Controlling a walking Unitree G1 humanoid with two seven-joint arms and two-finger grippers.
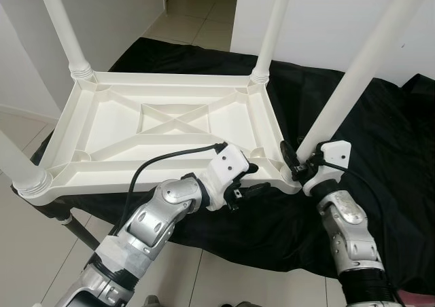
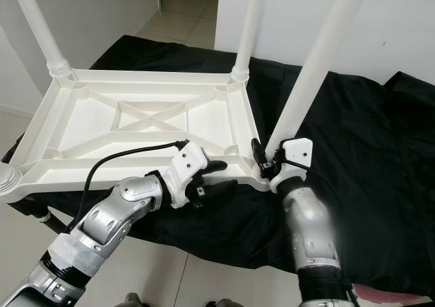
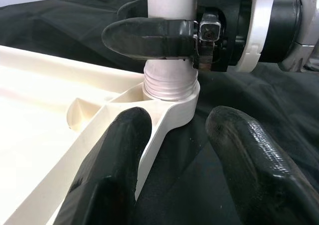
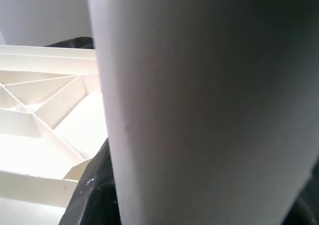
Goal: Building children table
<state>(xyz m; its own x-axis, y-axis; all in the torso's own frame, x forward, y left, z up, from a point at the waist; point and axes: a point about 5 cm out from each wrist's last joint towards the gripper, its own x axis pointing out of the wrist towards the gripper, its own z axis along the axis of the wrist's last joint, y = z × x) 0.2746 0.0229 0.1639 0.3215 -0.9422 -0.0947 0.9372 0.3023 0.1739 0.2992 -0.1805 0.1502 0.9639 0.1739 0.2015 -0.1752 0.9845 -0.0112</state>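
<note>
A white plastic children's table lies upside down on a black cloth, its legs pointing up. My right gripper is shut on the near right leg, just above its threaded base in the corner socket. In the left wrist view, one of its black fingers wraps the leg. The leg looms close and white in the right wrist view. My left gripper is open beside that corner, its fingers straddling the table's near rim without closing on it.
The other legs stand at the far left, far right and near left. The black cloth drapes over a low support. Tiled floor runs to a doorway behind, with white walls on both sides.
</note>
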